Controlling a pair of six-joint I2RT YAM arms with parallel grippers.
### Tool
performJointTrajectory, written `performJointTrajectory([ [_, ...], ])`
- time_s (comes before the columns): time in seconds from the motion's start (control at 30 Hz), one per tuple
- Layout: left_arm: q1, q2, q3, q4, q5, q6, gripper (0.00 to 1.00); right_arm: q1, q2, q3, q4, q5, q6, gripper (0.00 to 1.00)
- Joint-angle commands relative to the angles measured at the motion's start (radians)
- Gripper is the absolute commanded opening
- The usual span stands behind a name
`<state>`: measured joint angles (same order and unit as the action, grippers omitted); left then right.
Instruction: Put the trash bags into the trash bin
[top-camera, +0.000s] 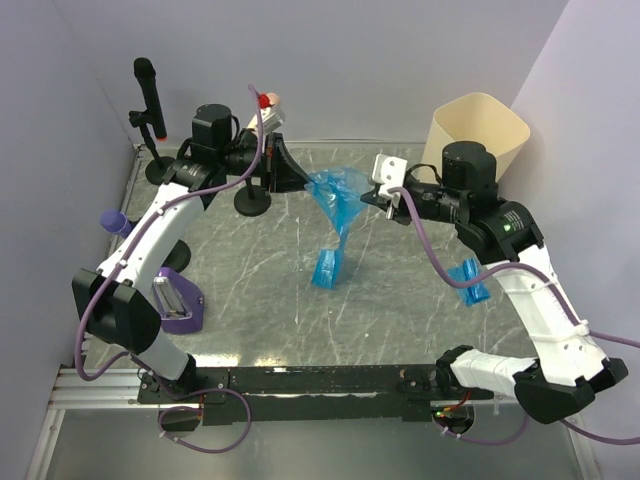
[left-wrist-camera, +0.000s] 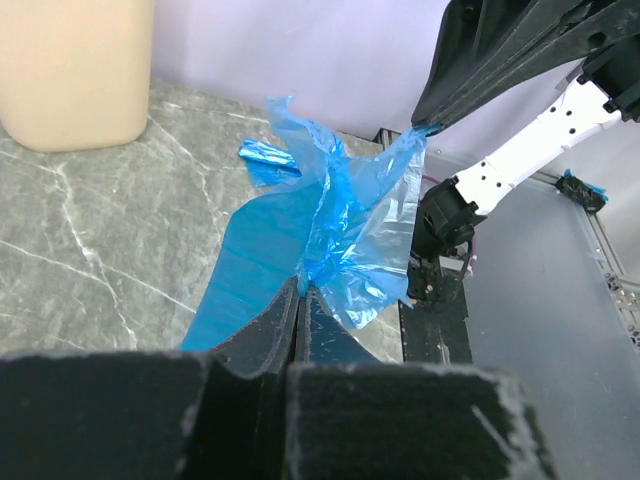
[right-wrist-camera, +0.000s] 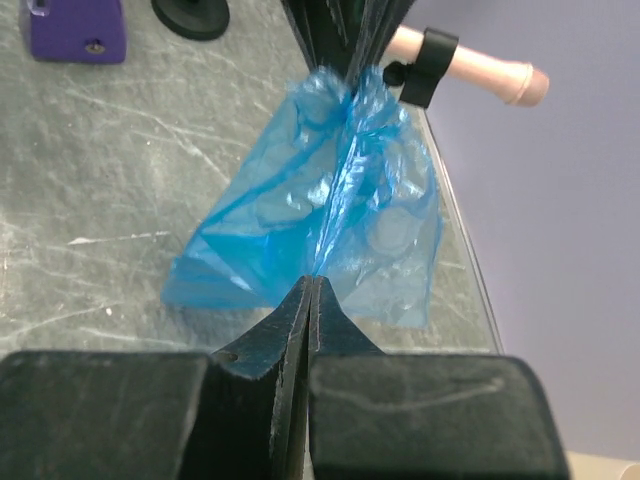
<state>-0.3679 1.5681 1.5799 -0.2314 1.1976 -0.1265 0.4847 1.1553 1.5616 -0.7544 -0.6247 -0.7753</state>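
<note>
1. A grey marbled table (top-camera: 250, 300) fills the scene, boxed in by lilac walls (top-camera: 380, 60) at the back and on both sides.
2. The trash bin (top-camera: 478, 135) stands upright in the far right corner, mouth open, just behind the right arm's wrist.
3. A blue trash bag (top-camera: 335, 195) hangs over mid-table, stretched between the two grippers, and its tail trails down to a folded end on the surface.
4. A second folded bag (top-camera: 468, 283) lies on the table under the right forearm.
5. The left gripper (left-wrist-camera: 300, 300) pinches one side of the film with its fingers pressed together. The right gripper (right-wrist-camera: 312, 290) is clamped on the opposite edge.
6. The step in hand looks like spreading the bag open. The next move probably calls for pulling the film sideways with the right gripper, over the same spot.
7. The middle of the table is open. The bin's corner is tight against the right wall, and a black stand (top-camera: 253, 200) sits close to the left wrist.
</note>
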Motion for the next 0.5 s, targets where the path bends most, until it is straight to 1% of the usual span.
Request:
performJointTrajectory([
  [0.0,0.0,-0.01,0.068,-0.055,0.002,0.059,0.01,-0.032,-0.046,-0.038,-0.019,-0.014,0.001,0.0],
  [0.1,0.0,-0.008,0.061,-0.048,0.005,0.057,0.01,-0.055,-0.077,-0.08,0.0,-0.003,0.022,0.0],
  [0.23,0.007,0.0,0.075,-0.075,0.005,0.071,0.01,-0.098,-0.106,-0.113,-0.019,0.003,0.033,0.0],
  [0.43,0.014,0.013,0.104,-0.144,-0.001,0.114,0.01,-0.172,-0.144,-0.167,0.009,0.052,0.068,0.0],
  [0.47,0.015,0.015,0.109,-0.157,-0.001,0.157,0.01,-0.179,-0.149,-0.172,0.015,0.066,0.074,0.0],
])
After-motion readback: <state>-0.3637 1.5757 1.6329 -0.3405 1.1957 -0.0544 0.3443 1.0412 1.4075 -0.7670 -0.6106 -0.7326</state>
